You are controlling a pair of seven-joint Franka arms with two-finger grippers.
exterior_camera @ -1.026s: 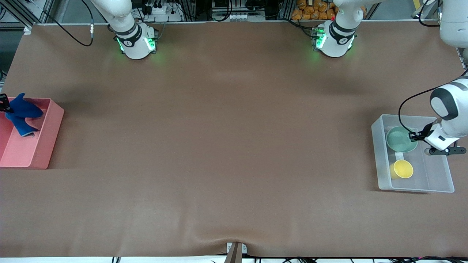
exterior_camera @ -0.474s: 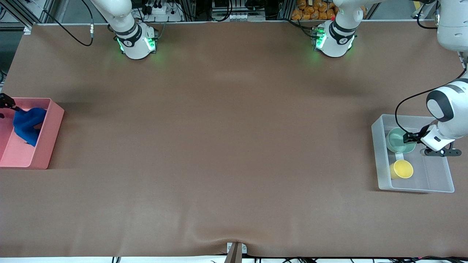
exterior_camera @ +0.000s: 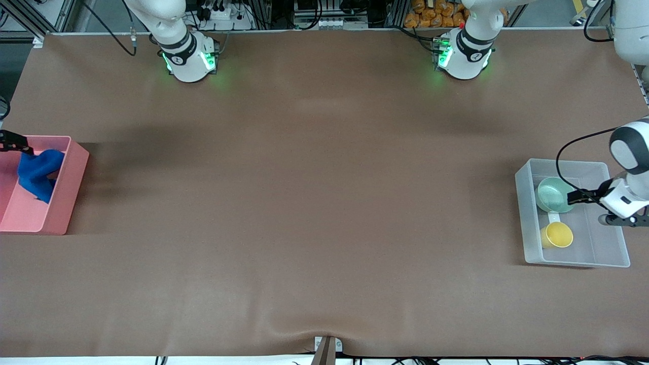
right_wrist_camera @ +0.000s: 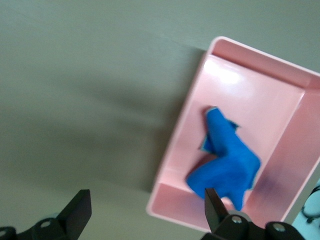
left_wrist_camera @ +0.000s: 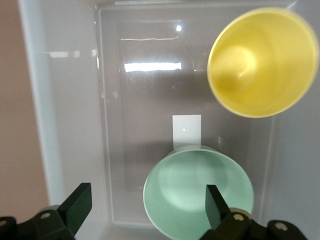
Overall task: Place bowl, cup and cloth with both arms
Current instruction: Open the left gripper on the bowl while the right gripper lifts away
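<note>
The mint-green bowl [exterior_camera: 552,195] and the yellow cup [exterior_camera: 557,234] sit in a clear plastic bin [exterior_camera: 523,223] at the left arm's end of the table, the cup nearer the front camera. My left gripper [exterior_camera: 575,196] is open and empty just above the bowl. In the left wrist view, one finger [left_wrist_camera: 215,202] is over the bowl [left_wrist_camera: 195,192] and the cup [left_wrist_camera: 262,62] is apart. The blue cloth [exterior_camera: 36,172] lies crumpled in a pink bin [exterior_camera: 71,177]. My right gripper [exterior_camera: 15,143] is open and empty above that bin's edge. The right wrist view shows the cloth [right_wrist_camera: 227,160].
The two bins stand at the two ends of a wide brown table. The pink bin [right_wrist_camera: 260,95] holds only the cloth. The arm bases [exterior_camera: 187,58] stand along the table edge farthest from the front camera.
The cloth has dropped from my right gripper into the pink bin and lies still. My left gripper rose and drew back slightly toward the table end.
</note>
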